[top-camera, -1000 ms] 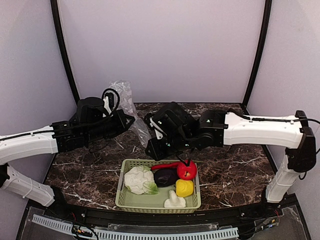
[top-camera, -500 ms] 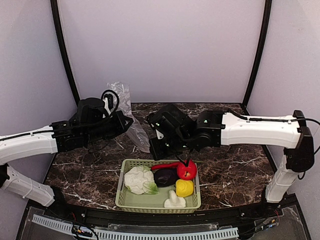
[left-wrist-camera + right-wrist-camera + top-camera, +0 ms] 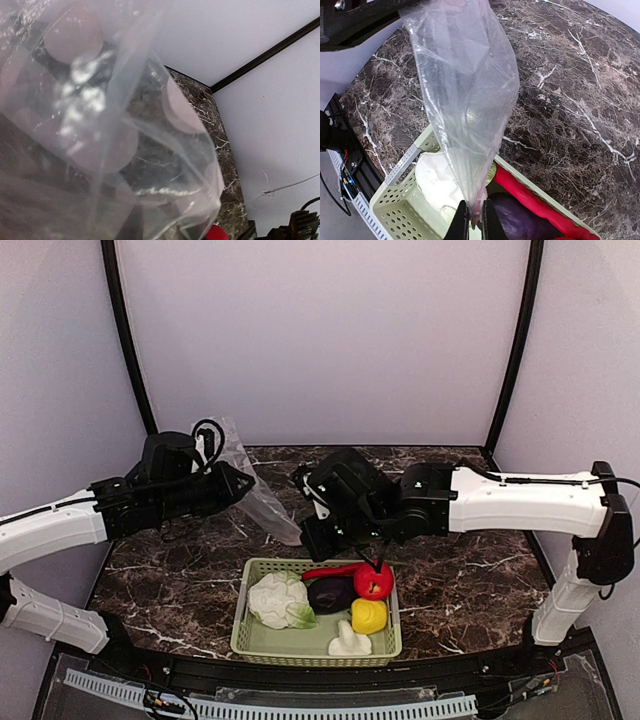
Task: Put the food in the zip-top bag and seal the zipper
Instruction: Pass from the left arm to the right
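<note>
L gripper hung above the table's left-centre w/ the bag running off its tip. Its own cam saw mostly crinkled plastic pressed close, fingers hidden, so can't tell if clamped or loose. The taut sheet suggests a hold, but that's a guess.

The bag was up off the table, strung between both arms, no food in it. Its long axis ran diagonal in the top view: far-left end sticking up behind the L wrist, near-right end pointing down at the basket. Couldn't make out the zip strip, so which end is the mouth is unclear.

R gripper was pinched tight on the bag's low corner, narrowing to a point between its fingers, just over the basket's back edge.

In the basket, all untouched: cauliflower, chili, eggplant, mushroom, yellow pepper, red pepper.

Step, as I read it: early, bag prep before loading, nothing packed yet. Next probably needs the mouth found and spread, one arm holding it open and steady, the other freed to fetch food. Thin plastic could sag or fold shut once either end is let go.
</note>
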{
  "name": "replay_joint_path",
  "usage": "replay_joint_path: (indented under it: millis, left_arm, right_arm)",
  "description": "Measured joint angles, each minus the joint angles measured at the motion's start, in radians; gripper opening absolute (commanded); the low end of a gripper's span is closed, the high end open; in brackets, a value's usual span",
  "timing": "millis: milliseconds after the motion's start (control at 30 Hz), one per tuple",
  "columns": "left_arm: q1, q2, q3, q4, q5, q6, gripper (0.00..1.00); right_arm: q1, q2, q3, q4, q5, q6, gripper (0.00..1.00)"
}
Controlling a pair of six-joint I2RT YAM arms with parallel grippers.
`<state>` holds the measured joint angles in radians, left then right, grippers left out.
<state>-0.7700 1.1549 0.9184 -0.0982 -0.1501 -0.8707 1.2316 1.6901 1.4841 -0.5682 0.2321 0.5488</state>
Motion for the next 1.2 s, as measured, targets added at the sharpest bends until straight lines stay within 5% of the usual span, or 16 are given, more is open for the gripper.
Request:
replay_joint_path:
  millis: [167,400,833,1200]
  left_arm:
    - [0.011,-0.003,0.000,-0.010,0.022,0.053,0.61]
    - [0.014,-0.129,0.011,-0.094,-0.004,0.218,0.81]
    - [0.014,-0.246,0.207,-0.246,0.209,0.719,0.87]
    - [-0.054,-0.126,0.244,-0.241,0.407,0.859,0.87]
  right_arm:
    - [0.000,-0.003,0.000,-0.001,-0.038,-0.054,0.00]
    - [-0.013,-0.036,-0.003,-0.001,-0.106,-0.150,0.00]
    - [-0.176,-0.129,0.005,-0.057,-0.198,-0.384,0.00]
    - [-0.194,-0.164,0.016,-0.176,-0.235,-0.442,0.00]
